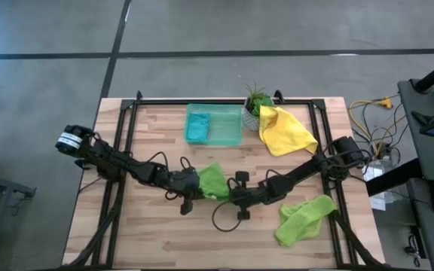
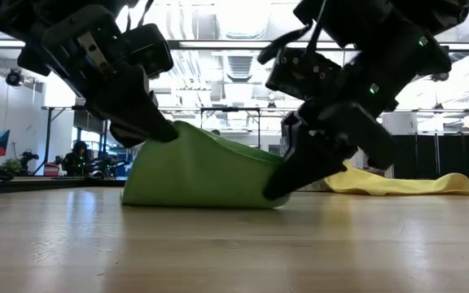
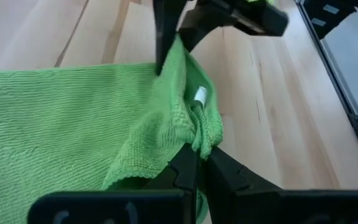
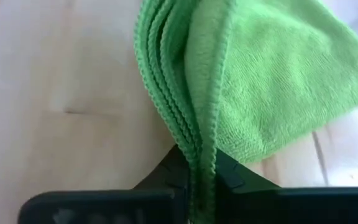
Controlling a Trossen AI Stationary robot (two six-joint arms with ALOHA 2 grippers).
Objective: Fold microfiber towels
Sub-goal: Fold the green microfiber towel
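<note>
A lime green microfiber towel [image 1: 212,179] lies bunched at the table's middle, between my two grippers. My left gripper [image 1: 196,186] is shut on its left side, and my right gripper [image 1: 228,194] is shut on its right side. In the low view the towel [image 2: 202,171] forms a mound with its underside on the wood. A second lime green towel [image 1: 304,218] lies crumpled at the near right. A yellow towel [image 1: 285,129] lies spread at the far right. A teal-blue towel [image 1: 197,126] sits inside the green tray [image 1: 228,135]. My left gripper pinches a bunched, hemmed corner [image 3: 199,134] of the towel between its two fingers, next to a small white tag. The fingers slant down from the table's left. That part [image 2: 169,134] is raised while the towel's underside rests on the table. My right gripper pinches several stacked hemmed edges [image 4: 197,140] of the towel between its two fingers. The fingers [image 2: 287,175] slant down from the table's right and reach almost to the table. The layers fan out past the fingers, and the towel rests on the wood.
A small potted plant [image 1: 257,102] stands at the far edge beside the tray. Black frame rails [image 1: 126,120] run along the table's left and right sides. Bare wood [image 1: 164,233] lies along the near edge, left of the crumpled towel.
</note>
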